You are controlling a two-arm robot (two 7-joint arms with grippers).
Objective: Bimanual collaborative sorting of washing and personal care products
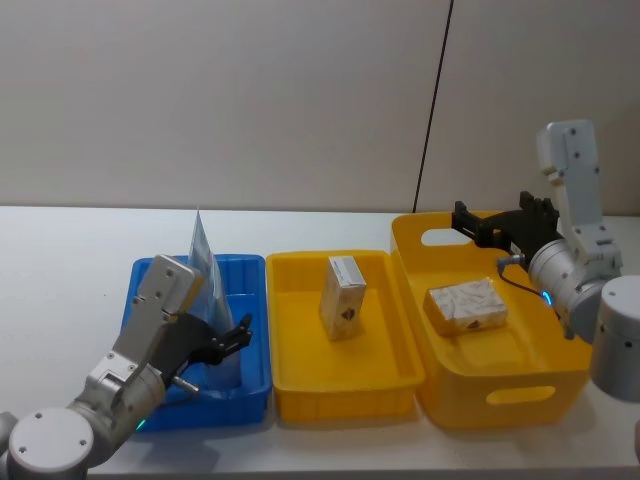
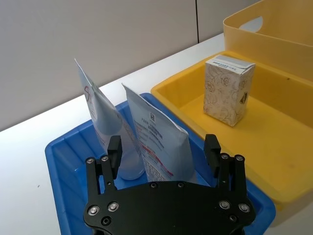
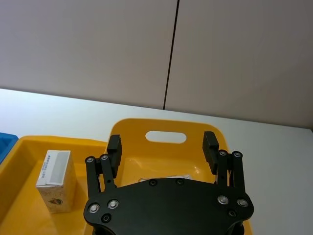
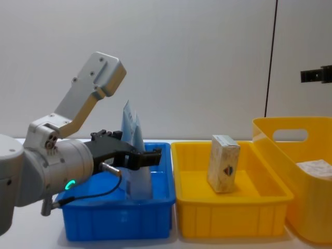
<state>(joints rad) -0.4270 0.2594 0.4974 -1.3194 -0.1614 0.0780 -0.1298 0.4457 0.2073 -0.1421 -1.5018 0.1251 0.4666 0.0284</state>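
Pale grey wall panels (image 1: 200,100) with one dark seam back a white tabletop (image 1: 60,250) where three bins sit side by side, seemingly one per product kind. At nine o'clock, a glossy blue plastic tray (image 1: 240,262) keeps two soft, pale blue-white squeeze tubes on end, flat crimped ends up: the nearer tube (image 2: 156,122) and the farther tube (image 2: 98,122), both tilted, probably too limp to stand unsupported. The left tool (image 2: 163,143) straddles the nearer tube, spread wide, its fingers (image 2: 115,149) clear of both sides and gripping nothing. At the centre, a shallow yellow plastic tray (image 1: 300,400) holds a stiff beige rectangular carton (image 1: 343,297) upright. At three o'clock, a tall yellow handled basket (image 1: 500,395) contains a second beige carton (image 1: 466,305) lying flat. The right tool (image 3: 162,142) hovers, wide open and empty, over the basket's twelve o'clock rim, likely poised to fetch that carton.
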